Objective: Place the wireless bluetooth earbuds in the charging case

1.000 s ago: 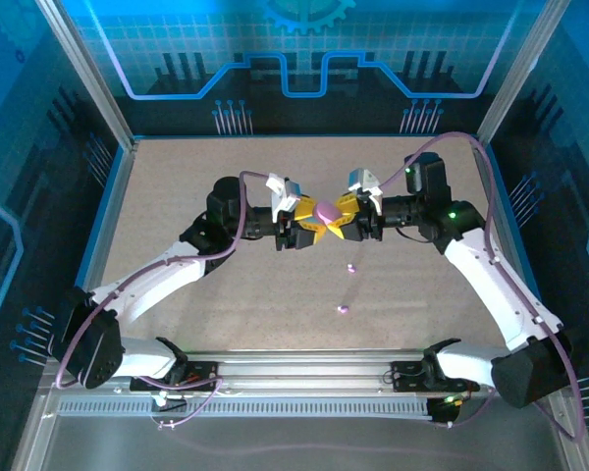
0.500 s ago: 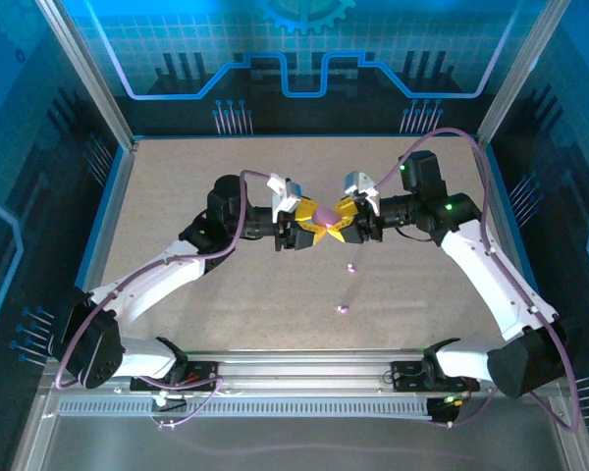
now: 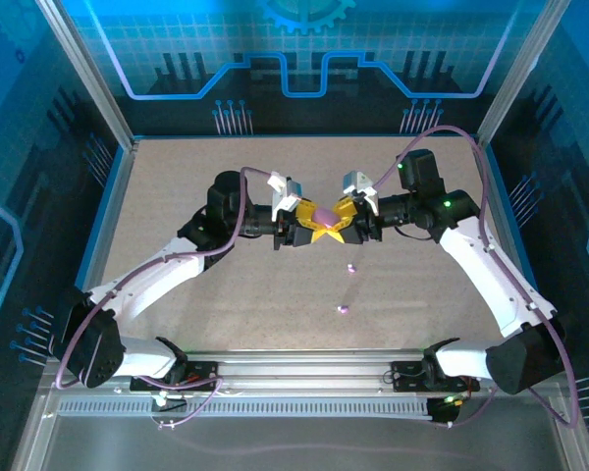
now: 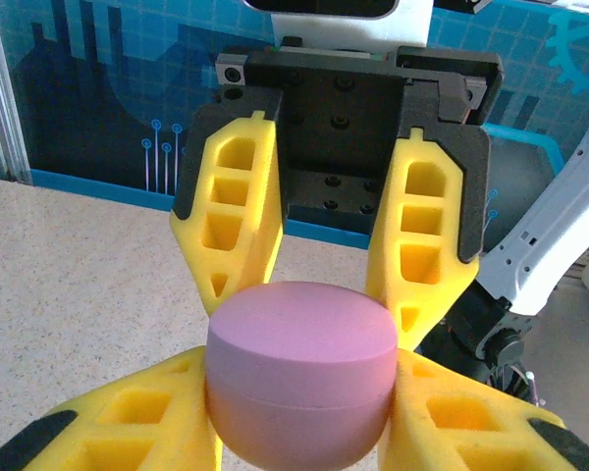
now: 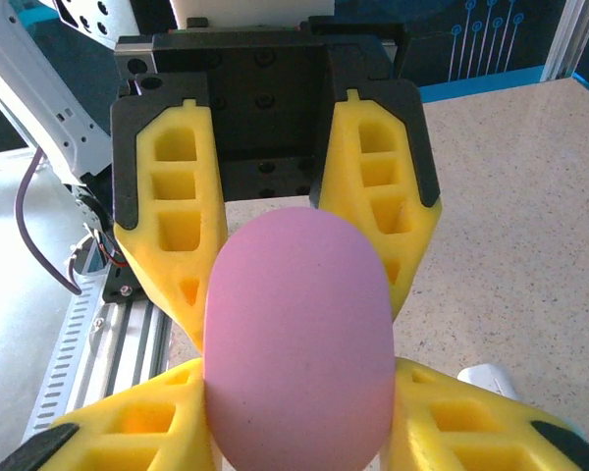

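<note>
The pinkish-purple charging case (image 3: 325,215) hangs above the middle of the table with its lid closed. My left gripper (image 3: 309,229) and my right gripper (image 3: 342,224) meet nose to nose around it. In the left wrist view the case (image 4: 299,378) sits between my left gripper's yellow fingers (image 4: 128,422), which press both its sides, with the right gripper's fingers (image 4: 238,226) behind it. In the right wrist view the case (image 5: 299,339) stands on end between my right fingers (image 5: 128,432). Two tiny pinkish earbuds (image 3: 350,268) (image 3: 342,309) lie on the table in front.
The speckled tabletop (image 3: 177,186) is bordered by blue walls and aluminium posts (image 3: 88,78). A rail (image 3: 304,378) carries the arm bases at the near edge. A small white piece shows at the right wrist view's lower right.
My left gripper's jaws have closed in on the case. The right arm has shifted slightly back and left. The case stays between both grippers; the earbuds have not moved.
</note>
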Controlling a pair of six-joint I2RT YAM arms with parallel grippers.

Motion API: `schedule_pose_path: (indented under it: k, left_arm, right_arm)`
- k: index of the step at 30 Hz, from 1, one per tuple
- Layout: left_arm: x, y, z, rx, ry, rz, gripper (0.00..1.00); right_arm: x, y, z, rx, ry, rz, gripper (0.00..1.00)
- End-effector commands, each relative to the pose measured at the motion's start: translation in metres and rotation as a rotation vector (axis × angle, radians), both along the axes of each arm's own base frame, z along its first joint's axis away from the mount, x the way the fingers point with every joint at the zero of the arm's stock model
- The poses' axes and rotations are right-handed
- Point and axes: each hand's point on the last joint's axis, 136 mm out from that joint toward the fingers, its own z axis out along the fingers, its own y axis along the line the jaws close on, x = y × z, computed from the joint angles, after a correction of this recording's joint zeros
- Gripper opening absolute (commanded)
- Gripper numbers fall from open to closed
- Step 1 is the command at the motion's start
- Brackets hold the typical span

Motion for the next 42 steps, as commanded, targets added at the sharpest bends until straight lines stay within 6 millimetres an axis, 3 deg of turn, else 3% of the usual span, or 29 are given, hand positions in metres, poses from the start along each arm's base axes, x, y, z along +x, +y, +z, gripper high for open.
schedule_pose_path:
  k: [1,6,18,34,39,42]
  left_arm:
    - [-0.008,-0.003,0.001,0.017,-0.021,-0.047,0.27]
    - [-0.011,-0.001,-0.003,0.027,-0.022,-0.059,0.25]
    - [-0.01,-0.001,-0.002,0.012,-0.01,-0.058,0.26]
    - [-0.007,-0.004,0.0,-0.022,0.021,-0.057,0.27]
    - [-0.005,-0.004,-0.001,-0.02,0.022,-0.048,0.31]
    - [-0.002,-0.005,-0.004,-0.013,0.03,-0.035,0.4]
  right_arm:
    - [0.004,-0.003,0.024,0.048,-0.04,-0.026,0.42]
    - [0.014,-0.014,0.028,0.071,0.002,-0.095,0.46]
    - [0.027,-0.017,0.026,0.068,0.016,-0.162,0.54]
    - [0.024,-0.007,0.019,0.028,-0.08,-0.158,0.24]
    - [0.022,-0.006,0.022,0.032,-0.087,-0.154,0.16]
    - [0.021,-0.006,0.026,0.038,-0.099,-0.155,0.13]
